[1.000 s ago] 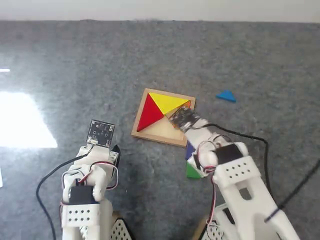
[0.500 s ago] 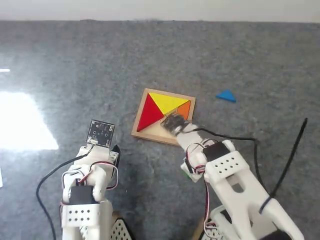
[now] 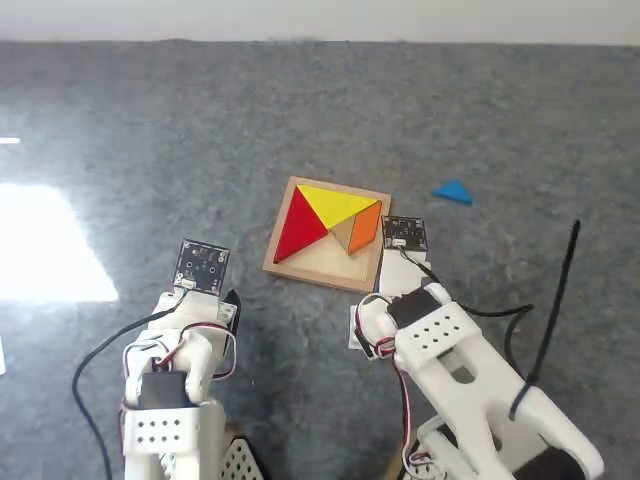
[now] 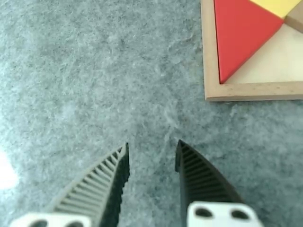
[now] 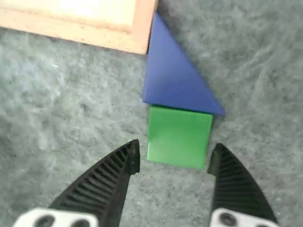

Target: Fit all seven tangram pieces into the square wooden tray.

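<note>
The square wooden tray (image 3: 283, 266) holds a red triangle (image 3: 298, 225), a yellow triangle (image 3: 335, 203), an orange piece (image 3: 365, 228) and a small tan triangle (image 3: 343, 235). A light blue triangle (image 3: 452, 192) lies alone on the table to the tray's right. My right gripper (image 5: 175, 151) is open just above a green square (image 5: 179, 137), which touches a dark blue triangle (image 5: 175, 80) beside the tray's rim (image 5: 85, 30). My left gripper (image 4: 151, 151) is open over bare table, short of the tray's corner (image 4: 208, 71) and the red triangle (image 4: 236, 33).
The grey felt-like table top (image 3: 150, 150) stretches wide to the left and behind the tray. The right arm (image 3: 440, 340) stands over the spot near the tray's front right corner. The left arm (image 3: 185, 340) stands at the front left.
The right arm has swung from over the tray to the right, uncovering the orange and tan pieces and now covering the green and dark blue ones. The left arm has kept still.
</note>
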Available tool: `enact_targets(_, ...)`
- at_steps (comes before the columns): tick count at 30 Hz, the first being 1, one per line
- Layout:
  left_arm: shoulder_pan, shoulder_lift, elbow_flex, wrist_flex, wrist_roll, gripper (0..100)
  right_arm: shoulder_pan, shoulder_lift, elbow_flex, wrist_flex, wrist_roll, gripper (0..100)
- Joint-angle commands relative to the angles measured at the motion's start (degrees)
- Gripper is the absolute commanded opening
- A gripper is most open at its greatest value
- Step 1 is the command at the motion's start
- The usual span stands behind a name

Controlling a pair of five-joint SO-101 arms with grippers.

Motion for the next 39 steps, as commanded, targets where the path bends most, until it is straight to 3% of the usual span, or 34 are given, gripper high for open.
enact_targets(1, -0.35, -0.88, -0.48, 0.0, -0.7, 15, -0.13, 4.44, -2.46, -2.59, -0.88, 25.9)
enact_targets(10, -0.35, -0.88, -0.48, 0.0, -0.7, 15, -0.13, 10.77, -2.55, -5.76, -0.7, 25.2)
enact_targets(15, -0.35, -0.88, -0.48, 0.0, -0.7, 15, 0.04, 10.68, -2.55, -6.73, -0.09, 9.2)
enact_targets(18, -0.35, -0.88, -0.48, 0.0, -0.7, 15, 1.98, 10.68, -2.55, -8.4, 5.71, 0.2)
enact_targets(23, -0.35, -0.88, -0.48, 0.0, -0.7, 15, 6.73, 10.59, -2.29, -7.87, 8.44, 0.6)
enact_targets(26, -0.35, -0.88, -0.48, 0.0, -0.7, 15, 11.21, 9.89, -3.25, -7.87, 17.41, 0.6)
enact_targets(34, -0.35, -0.88, -0.48, 0.0, -0.7, 15, 20.53, -3.56, -6.24, -4.79, 58.55, 0.7)
enact_targets(39, -0.35, -0.88, -0.48, 0.0, -0.7, 15, 20.26, -7.16, -19.78, 6.11, 60.4, 0.7)
